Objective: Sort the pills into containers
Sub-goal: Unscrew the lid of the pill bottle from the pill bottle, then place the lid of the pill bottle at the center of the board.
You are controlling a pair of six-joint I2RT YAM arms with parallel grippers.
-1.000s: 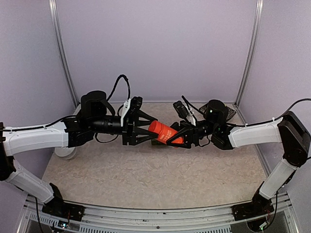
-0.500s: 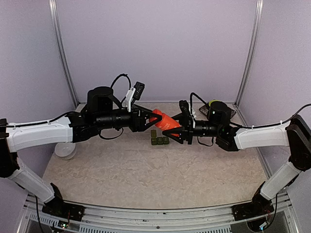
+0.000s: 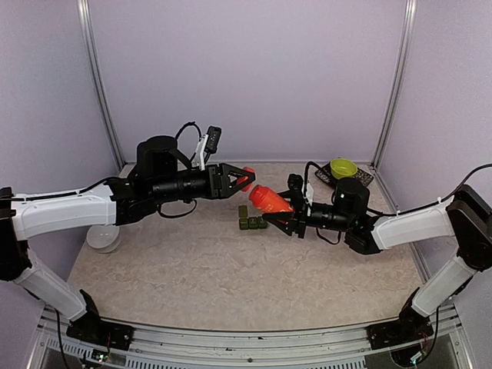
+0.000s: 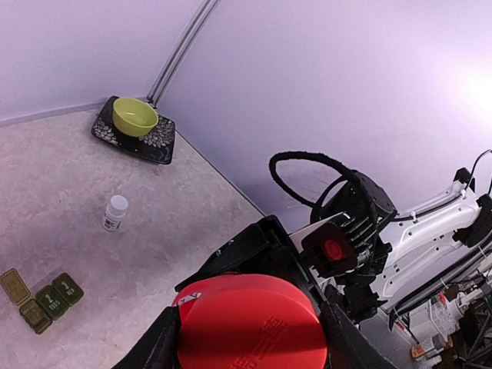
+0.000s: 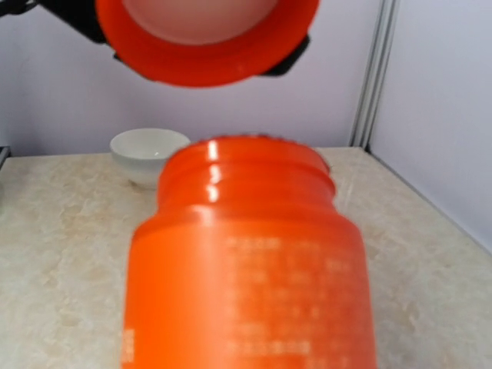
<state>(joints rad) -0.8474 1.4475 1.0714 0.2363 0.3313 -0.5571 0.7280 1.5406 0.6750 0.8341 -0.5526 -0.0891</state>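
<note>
Clamping red cap (image 4: 246, 323), left pincer (image 3: 241, 180) faces right pincer (image 3: 277, 210) clamping orange bottle (image 3: 266, 197) above dark-green containers (image 3: 251, 222).

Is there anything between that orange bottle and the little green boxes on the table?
Nothing visible. The orange bottle, held in the right gripper, hangs above the green containers with open air between; its red cap is off, in the left gripper.
</note>
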